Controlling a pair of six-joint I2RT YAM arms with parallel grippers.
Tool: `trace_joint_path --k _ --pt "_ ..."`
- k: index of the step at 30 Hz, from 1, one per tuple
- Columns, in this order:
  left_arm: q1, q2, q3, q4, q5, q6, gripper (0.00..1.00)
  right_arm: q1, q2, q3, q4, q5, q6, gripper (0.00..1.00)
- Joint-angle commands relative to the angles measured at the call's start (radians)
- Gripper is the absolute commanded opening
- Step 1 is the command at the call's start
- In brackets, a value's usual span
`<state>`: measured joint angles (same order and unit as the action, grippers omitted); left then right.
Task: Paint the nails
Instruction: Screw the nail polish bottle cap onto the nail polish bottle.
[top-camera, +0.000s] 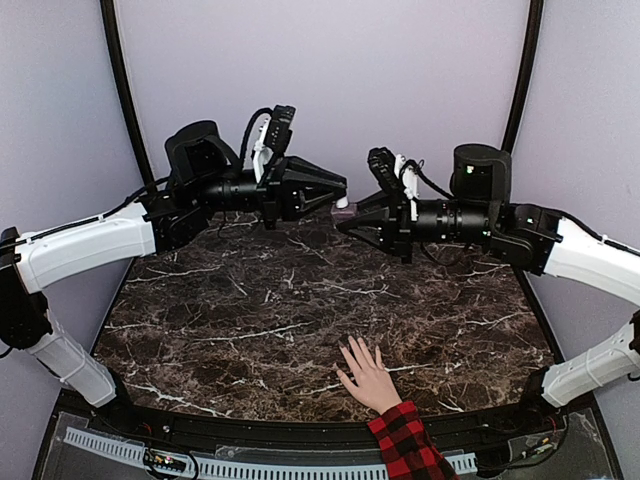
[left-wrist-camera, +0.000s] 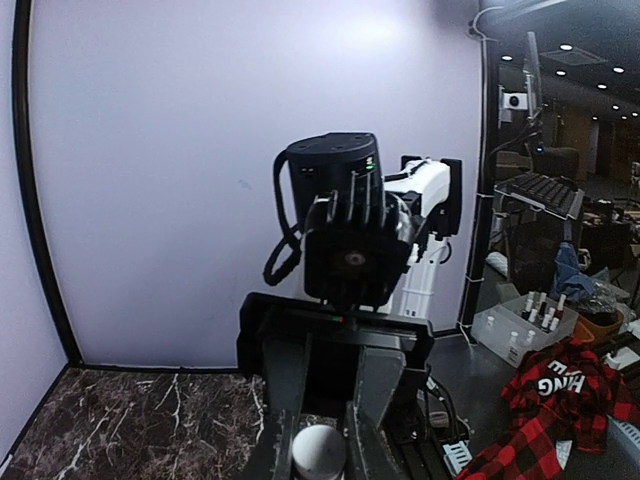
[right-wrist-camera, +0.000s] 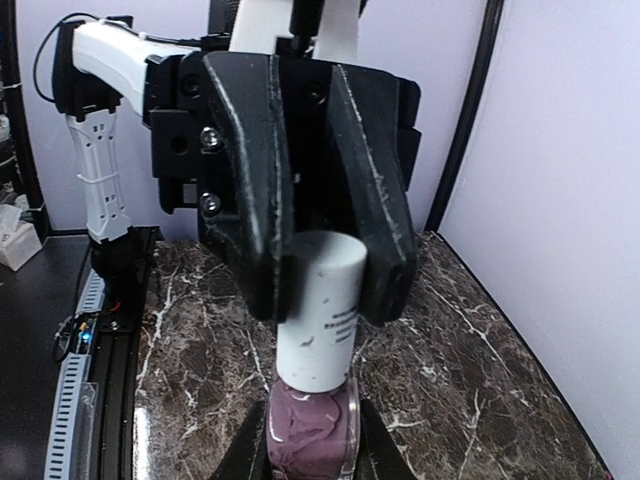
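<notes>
The left hand (right-wrist-camera: 327, 300) clamps the white cap (right-wrist-camera: 318, 320), the right hand (right-wrist-camera: 312, 452) the purple bottle (right-wrist-camera: 312, 425); twisted crooked, the bottle could slip free and spill onto the desk (top-camera: 250, 330).

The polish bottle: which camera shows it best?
The right wrist view. There the polish bottle fills the centre: purple glass below, white cap pinched between black fingers. The left wrist view shows only the cap's round top; the top view just a white speck between the two arms.
</notes>
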<state>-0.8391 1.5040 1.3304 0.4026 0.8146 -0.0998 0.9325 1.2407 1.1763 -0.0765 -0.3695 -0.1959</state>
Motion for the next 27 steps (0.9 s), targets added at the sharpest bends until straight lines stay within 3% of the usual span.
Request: trace_joint_path --k 1,7,13,17,23,27 --pt "-0.025 0.038 0.009 -0.076 0.184 -0.011 0.0 0.004 -0.043 0.038 0.2 -0.222 -0.033 0.0" --pt "-0.025 0.05 0.017 -0.077 0.262 -0.01 0.0 0.003 -0.039 0.06 0.194 -0.342 -0.037 0.0" --pt "-0.024 0.037 0.04 -0.139 0.265 0.032 0.02 0.003 -0.027 0.072 0.164 -0.342 -0.05 0.0" --pt "-0.011 -0.002 0.044 -0.165 0.212 0.051 0.13 0.002 -0.02 0.057 0.159 -0.301 -0.052 0.0" --pt "-0.002 -0.063 0.045 -0.217 0.128 0.092 0.43 -0.001 -0.013 0.038 0.164 -0.274 -0.043 0.0" --pt "0.001 -0.102 0.04 -0.227 0.064 0.119 0.57 -0.003 -0.009 0.027 0.173 -0.247 -0.029 0.0"
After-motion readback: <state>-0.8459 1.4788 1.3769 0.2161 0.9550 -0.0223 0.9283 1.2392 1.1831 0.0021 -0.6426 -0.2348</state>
